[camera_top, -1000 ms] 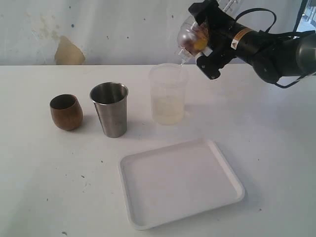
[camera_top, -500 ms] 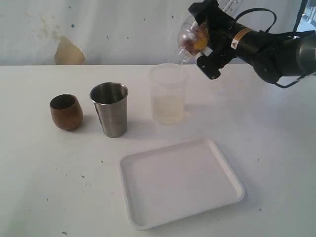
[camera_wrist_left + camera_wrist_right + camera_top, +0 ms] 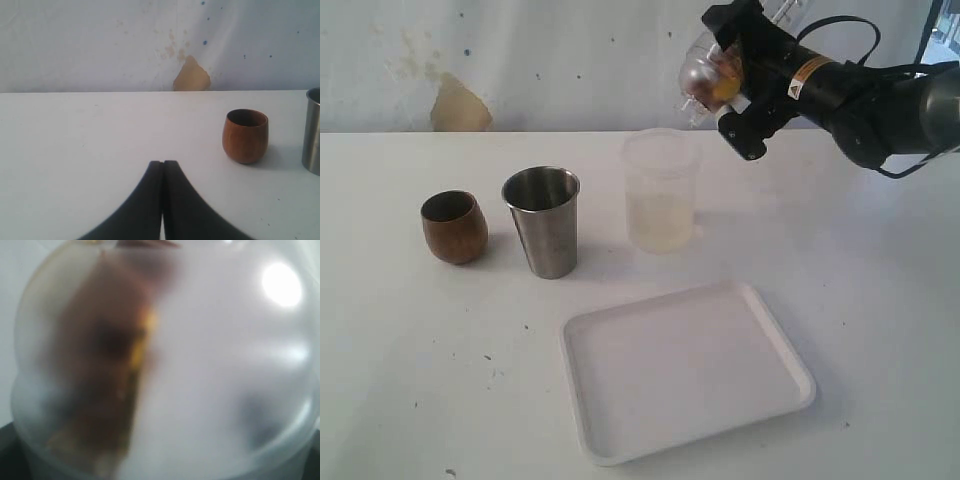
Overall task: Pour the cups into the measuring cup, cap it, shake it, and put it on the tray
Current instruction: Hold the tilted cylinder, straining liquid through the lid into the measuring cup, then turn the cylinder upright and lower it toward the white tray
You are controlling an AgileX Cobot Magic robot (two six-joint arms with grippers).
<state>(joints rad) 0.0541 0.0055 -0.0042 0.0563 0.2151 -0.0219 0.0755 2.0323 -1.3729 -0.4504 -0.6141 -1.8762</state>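
Note:
My right gripper (image 3: 722, 78) is open wide around the clear measuring cup (image 3: 697, 70), holding it tipped in the air with its mouth just above a frosted cup (image 3: 661, 190). In the right wrist view the measuring cup (image 3: 215, 365) fills the frame as a blur, with a brown-orange strip showing through it; no graduation marks show. The brown wooden cup (image 3: 454, 228) and the steel tumbler (image 3: 543, 235) stand upright at the left. My left gripper (image 3: 163, 163) is shut and empty, high over the table, well short of the wooden cup (image 3: 245, 136). The white tray (image 3: 685, 375) lies empty at the front.
The frosted cup holds pale liquid in its lower half and stands behind the tray, right of the tumbler (image 3: 313, 131). The right arm (image 3: 880, 100) reaches in from the right along the back wall.
A thin stream ran from the measuring cup's mouth into the frosted cup a second ago; none shows now. Both arms have barely moved.

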